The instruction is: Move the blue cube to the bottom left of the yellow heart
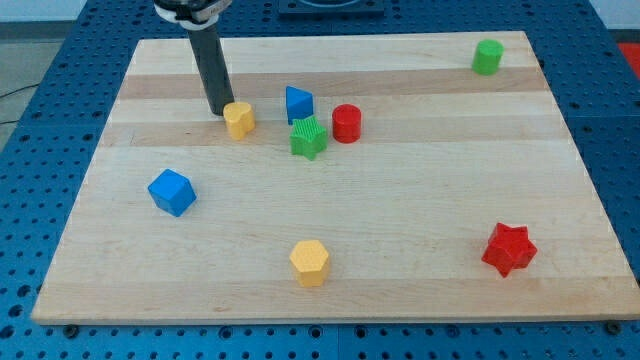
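Observation:
The blue cube lies on the wooden board at the view's left. The yellow heart lies above and to the right of it, near the view's top. My dark rod comes down from the top edge, and my tip rests right against the yellow heart's left side. The tip is well above the blue cube and a little to its right, apart from it.
A blue wedge-shaped block, a green star and a red cylinder cluster just right of the heart. A yellow hexagon lies at bottom centre, a red star at bottom right, a green block at top right.

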You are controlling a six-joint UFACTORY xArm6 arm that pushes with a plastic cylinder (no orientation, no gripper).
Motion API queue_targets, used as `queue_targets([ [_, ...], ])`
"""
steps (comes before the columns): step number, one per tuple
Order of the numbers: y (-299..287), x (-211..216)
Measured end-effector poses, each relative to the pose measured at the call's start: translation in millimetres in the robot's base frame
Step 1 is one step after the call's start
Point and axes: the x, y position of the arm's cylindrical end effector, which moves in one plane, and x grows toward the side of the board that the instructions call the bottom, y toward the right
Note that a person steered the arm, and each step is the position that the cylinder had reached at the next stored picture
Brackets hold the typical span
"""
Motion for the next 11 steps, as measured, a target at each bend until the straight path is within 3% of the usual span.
queue_targets([
  [1, -49, -17],
  [2, -124, 33],
  [3, -155, 63],
  [5, -140, 199],
  [6, -113, 198],
  [7, -41, 193],
  [8, -30, 169],
  [9, -80, 158],
  [11, -15, 150],
])
